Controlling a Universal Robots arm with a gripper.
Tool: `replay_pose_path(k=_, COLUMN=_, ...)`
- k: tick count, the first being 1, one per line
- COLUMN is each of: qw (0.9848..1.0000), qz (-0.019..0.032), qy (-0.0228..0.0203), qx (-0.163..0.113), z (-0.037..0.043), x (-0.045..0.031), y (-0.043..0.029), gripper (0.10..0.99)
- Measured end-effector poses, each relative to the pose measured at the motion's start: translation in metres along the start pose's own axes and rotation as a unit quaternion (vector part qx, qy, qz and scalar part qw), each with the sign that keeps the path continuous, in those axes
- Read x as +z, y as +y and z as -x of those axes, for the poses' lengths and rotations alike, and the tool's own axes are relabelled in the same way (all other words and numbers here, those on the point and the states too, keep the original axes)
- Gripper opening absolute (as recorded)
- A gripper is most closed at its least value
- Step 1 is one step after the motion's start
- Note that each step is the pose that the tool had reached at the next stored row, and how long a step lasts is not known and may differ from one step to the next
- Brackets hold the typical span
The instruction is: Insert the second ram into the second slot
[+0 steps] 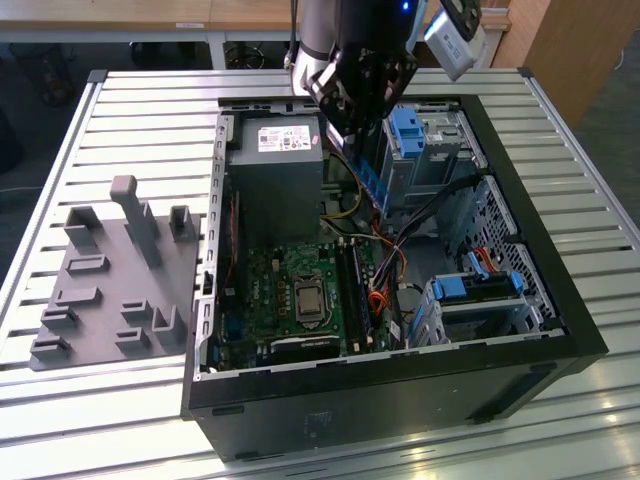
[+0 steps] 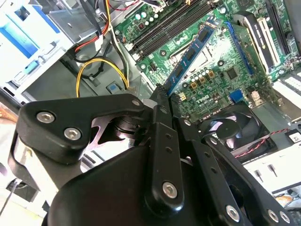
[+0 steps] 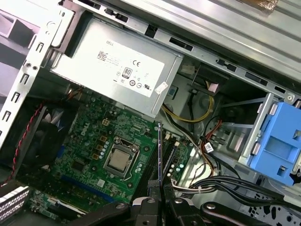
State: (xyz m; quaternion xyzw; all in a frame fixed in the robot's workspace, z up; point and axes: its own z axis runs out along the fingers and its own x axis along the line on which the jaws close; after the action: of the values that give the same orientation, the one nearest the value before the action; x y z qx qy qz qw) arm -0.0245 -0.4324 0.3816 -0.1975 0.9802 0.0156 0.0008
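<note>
You are looking at a gripper (image 2: 161, 94) that is wearing matte black all over. Its flat linkage plates with rounded ends are overlapping one another, and round silver screws (image 2: 72, 133) are shining at their pivots. In the exterior view your arm (image 1: 318, 35) is showing a smooth silver-grey wrist tube above a black body. A small blue light (image 1: 405, 6) is glowing near its top, and a pale grey camera box (image 1: 455, 38) is sticking out beside it.

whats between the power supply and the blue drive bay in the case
In the first wrist view, a loop of yellow cables and some red wires lie between the power supply and the blue drive bay.
</note>
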Motion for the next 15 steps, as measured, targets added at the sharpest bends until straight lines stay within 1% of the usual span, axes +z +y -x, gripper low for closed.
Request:
replay_pose_path(k=3, qw=0.9998, qz=-0.0007, qy=-0.0004, qx=0.020, z=0.0000, x=0.0001, y=0.0000, gripper=0.137)
replay_pose_path(k=5, qw=0.9993, qz=-0.0014, qy=-0.0007, qx=0.036, z=0.0000, x=0.0002, y=0.0000, gripper=0.137)
replay_pose_path(k=10, qw=0.9972, qz=-0.0028, qy=-0.0013, qx=0.075, z=0.0000, x=0.0005, y=0.0000, gripper=0.137)
replay_pose_path(k=15, qw=0.9948, qz=-0.0041, qy=-0.0017, qx=0.102, z=0.0001, x=0.0006, y=-0.0001, gripper=0.137)
